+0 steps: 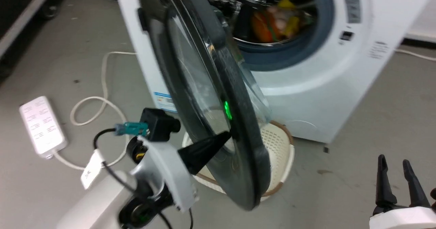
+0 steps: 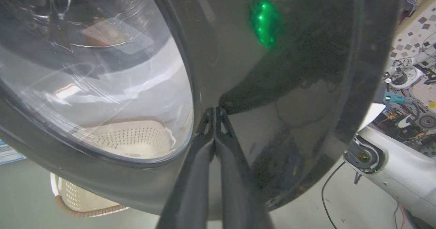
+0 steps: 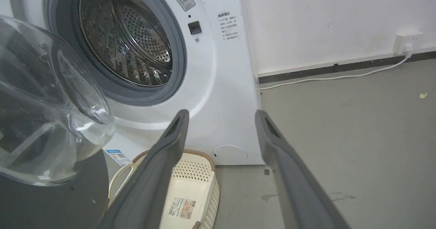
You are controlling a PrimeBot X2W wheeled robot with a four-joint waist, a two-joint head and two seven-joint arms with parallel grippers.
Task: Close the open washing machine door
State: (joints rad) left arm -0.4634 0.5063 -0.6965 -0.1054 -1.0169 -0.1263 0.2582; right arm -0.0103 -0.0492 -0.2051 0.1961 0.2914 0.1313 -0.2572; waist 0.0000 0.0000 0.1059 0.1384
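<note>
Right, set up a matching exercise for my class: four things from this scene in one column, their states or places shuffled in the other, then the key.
Things
1. washing machine door
2. left gripper
3. right gripper
4. laundry basket

States or places
A. shut, tips against the door's black rim
B. on the floor in front of the washing machine
C. standing open, away from the drum opening
D. open, holding nothing

Pairs: 1-C, 2-A, 3-D, 4-B
</note>
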